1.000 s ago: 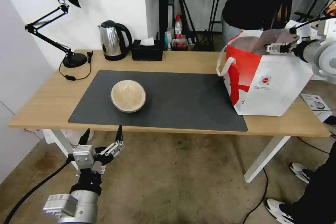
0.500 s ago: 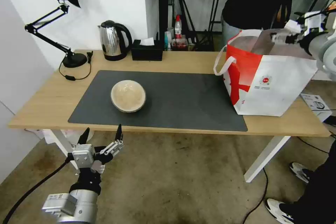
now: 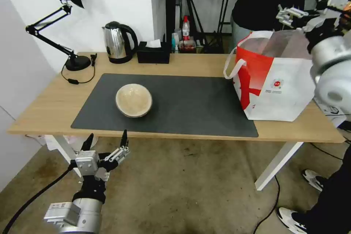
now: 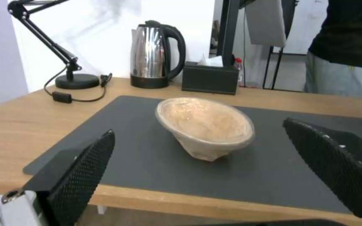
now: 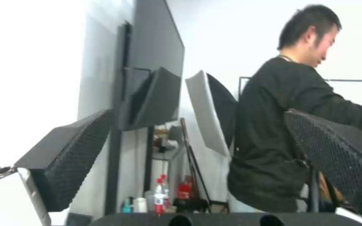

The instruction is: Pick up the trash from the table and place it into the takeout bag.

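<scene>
left claw (image 3: 106,140) wide, in front of table (image 3: 44,106) | right claw (image 5: 198,157) wide, above takeout bag (image 3: 289,91) | beige bowl (image 3: 134,99) on mat

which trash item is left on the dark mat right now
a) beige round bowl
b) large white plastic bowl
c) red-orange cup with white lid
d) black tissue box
a: the beige round bowl sits alone on the dark grey mat, in front of the open left gripper, which hangs just before the table's front edge.

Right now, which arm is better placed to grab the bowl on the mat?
Probably left: its open pincer hangs just before the table edge, facing the bowl. The right pincer is open, raised above the bag, farther off.
</scene>
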### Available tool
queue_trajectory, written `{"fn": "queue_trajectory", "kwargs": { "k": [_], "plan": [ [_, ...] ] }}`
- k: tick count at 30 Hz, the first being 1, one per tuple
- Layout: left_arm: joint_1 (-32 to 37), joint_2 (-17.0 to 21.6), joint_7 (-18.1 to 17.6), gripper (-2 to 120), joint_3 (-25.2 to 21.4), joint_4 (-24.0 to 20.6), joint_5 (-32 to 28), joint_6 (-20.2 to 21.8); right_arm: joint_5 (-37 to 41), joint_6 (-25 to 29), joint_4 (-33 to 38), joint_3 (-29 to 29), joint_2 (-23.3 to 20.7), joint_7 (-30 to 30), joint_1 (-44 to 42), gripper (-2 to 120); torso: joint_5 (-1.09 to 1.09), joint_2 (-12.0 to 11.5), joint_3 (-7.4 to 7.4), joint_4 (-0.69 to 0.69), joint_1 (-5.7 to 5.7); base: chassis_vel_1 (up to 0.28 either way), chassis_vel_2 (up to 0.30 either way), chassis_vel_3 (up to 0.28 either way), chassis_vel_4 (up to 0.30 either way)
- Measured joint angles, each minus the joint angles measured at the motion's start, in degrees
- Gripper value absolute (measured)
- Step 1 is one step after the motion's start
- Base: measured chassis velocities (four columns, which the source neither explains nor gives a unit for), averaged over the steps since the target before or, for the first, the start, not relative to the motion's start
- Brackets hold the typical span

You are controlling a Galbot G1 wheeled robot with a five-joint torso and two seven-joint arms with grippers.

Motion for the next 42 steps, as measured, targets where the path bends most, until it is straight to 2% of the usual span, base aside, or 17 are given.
{"fn": "queue_trajectory", "kwargs": {
  "k": [3,5,7,8,12,13,17,27,32,36,42],
  "plan": [
    [0.0,0.0,0.0,100,0.2,0.1,0.1,0.0,-3.9,0.1,2.6,0.4,1.4,2.8,-3.6,100,0.00,0.0,0.00,0.01,-0.01,0.000,0.000,0.000,0.000],
    [0.0,0.0,0.0,100,0.1,0.1,0.2,-0.1,-9.5,0.1,4.3,3.0,3.2,3.7,-10.4,100,0.01,0.0,0.00,0.01,0.00,0.000,0.000,0.000,0.000],
    [0.1,0.0,0.0,100,0.0,0.1,0.2,-0.2,-13.2,0.3,4.5,5.5,4.8,3.4,-16.9,100,0.03,0.0,0.00,0.00,0.00,0.000,0.000,0.000,0.000],
    [0.1,0.0,0.0,100,0.0,0.1,0.2,-0.2,-13.2,0.3,4.5,5.5,4.8,3.4,-16.9,100,0.03,0.0,0.00,0.00,0.00,0.000,0.000,0.000,0.000],
    [0.1,0.0,0.0,100,-0.1,0.2,0.1,-0.2,-19.7,1.6,4.8,11.9,8.6,2.6,-28.9,100,0.01,0.0,0.00,0.01,0.00,0.000,0.000,0.000,0.000],
    [0.1,0.0,0.0,100,-0.1,0.2,0.1,-0.2,-19.7,1.6,4.8,11.9,8.6,2.6,-28.9,100,0.01,0.0,0.00,0.01,0.00,0.000,0.000,0.000,0.000],
    [-0.1,0.0,0.0,100,-0.4,0.1,-0.2,-0.2,-26.2,3.0,5.0,14.4,12.5,1.5,-37.9,100,0.02,0.0,0.00,-0.01,0.00,0.000,0.000,0.000,0.000],
    [0.2,0.0,0.0,100,-0.6,-0.2,-0.3,-0.3,-31.1,2.9,6.8,18.3,16.5,2.0,-48.4,100,0.00,0.0,0.00,0.01,0.01,0.000,0.000,0.000,0.000],
    [0.1,0.0,0.0,100,-0.4,-0.2,-0.4,-0.3,-31.9,2.8,8.0,20.5,20.1,3.6,-54.8,100,0.01,0.0,0.00,-0.01,0.01,0.000,0.000,0.000,0.000],
    [0.1,0.0,0.0,100,-0.6,-0.1,-0.6,-0.3,-35.4,3.4,7.3,20.8,24.7,3.8,-61.4,100,0.01,0.0,0.00,-0.01,0.01,0.000,0.000,0.000,0.000],
    [0.1,0.0,-0.1,100,-0.6,-0.1,-0.6,-0.4,-38.8,3.7,6.5,20.4,27.6,3.9,-64.5,100,0.01,0.0,0.00,0.00,0.01,0.000,0.000,0.000,0.000]
  ]
}}
